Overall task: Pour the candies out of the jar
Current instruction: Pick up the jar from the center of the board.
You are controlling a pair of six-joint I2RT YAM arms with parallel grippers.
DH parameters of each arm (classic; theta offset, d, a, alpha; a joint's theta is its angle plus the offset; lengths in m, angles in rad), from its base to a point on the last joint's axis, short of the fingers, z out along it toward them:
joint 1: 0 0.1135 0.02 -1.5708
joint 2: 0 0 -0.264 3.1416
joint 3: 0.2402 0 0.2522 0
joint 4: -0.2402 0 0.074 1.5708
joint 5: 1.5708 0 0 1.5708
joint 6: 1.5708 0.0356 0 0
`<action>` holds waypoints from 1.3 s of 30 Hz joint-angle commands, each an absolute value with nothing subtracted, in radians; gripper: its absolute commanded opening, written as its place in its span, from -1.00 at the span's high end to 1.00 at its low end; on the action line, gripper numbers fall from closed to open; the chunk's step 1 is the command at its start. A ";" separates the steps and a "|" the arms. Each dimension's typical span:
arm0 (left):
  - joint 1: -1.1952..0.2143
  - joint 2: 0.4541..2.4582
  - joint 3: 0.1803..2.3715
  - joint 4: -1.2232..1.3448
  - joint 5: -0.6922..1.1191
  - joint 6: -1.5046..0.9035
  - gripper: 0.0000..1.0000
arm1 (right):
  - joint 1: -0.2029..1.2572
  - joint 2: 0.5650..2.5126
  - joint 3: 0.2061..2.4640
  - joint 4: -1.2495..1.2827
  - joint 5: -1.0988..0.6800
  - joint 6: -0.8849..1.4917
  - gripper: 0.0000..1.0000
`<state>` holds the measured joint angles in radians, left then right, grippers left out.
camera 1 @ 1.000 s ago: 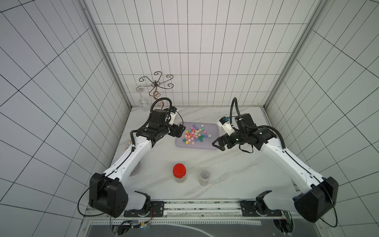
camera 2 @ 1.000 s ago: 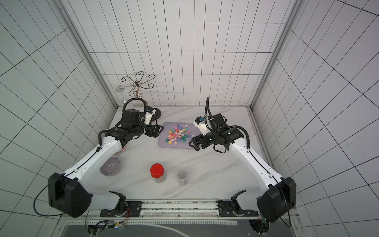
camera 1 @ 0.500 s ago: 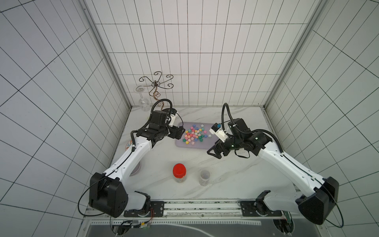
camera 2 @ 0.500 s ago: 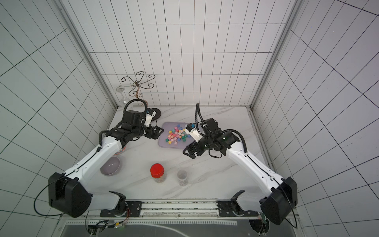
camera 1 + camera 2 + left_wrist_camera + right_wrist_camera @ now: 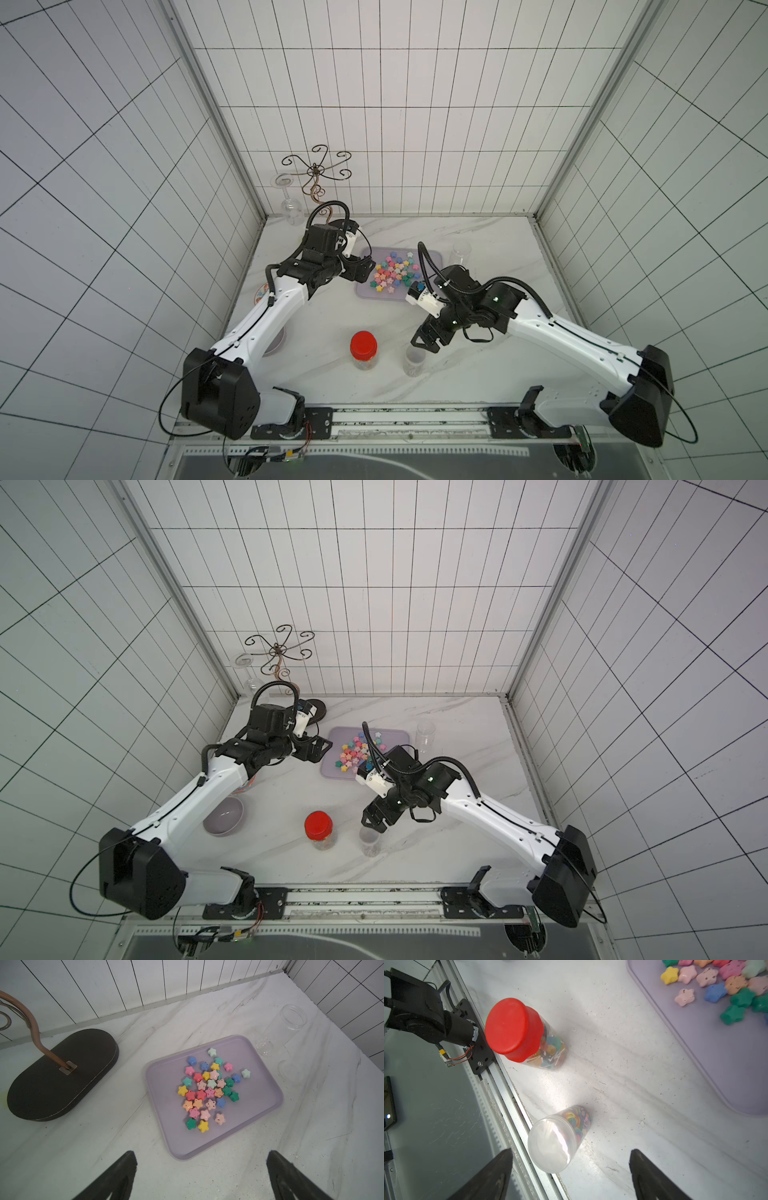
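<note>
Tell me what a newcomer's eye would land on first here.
The heap of pastel and green star candies on the lilac tray, toward the back of the marble table, grabs the eye first. Next comes the red-lidded jar near the front edge. Right beside it, the right hand hovers open just above a small clear jar.

No writing can be read here.
The red lid (image 5: 512,1028), the clear jar (image 5: 552,1147) and the lilac tray (image 5: 259,1105) bear no print; a white sticker (image 5: 474,1034) on the black motor (image 5: 425,1020) (far too small to read) is the only label.
</note>
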<state>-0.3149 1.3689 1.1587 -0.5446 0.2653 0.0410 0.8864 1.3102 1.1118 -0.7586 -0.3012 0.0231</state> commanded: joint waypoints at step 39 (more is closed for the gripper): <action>-0.310 1.410 1.146 -0.480 0.284 0.055 -0.95 | 1.121 1.449 1.055 -0.765 0.008 0.252 -0.39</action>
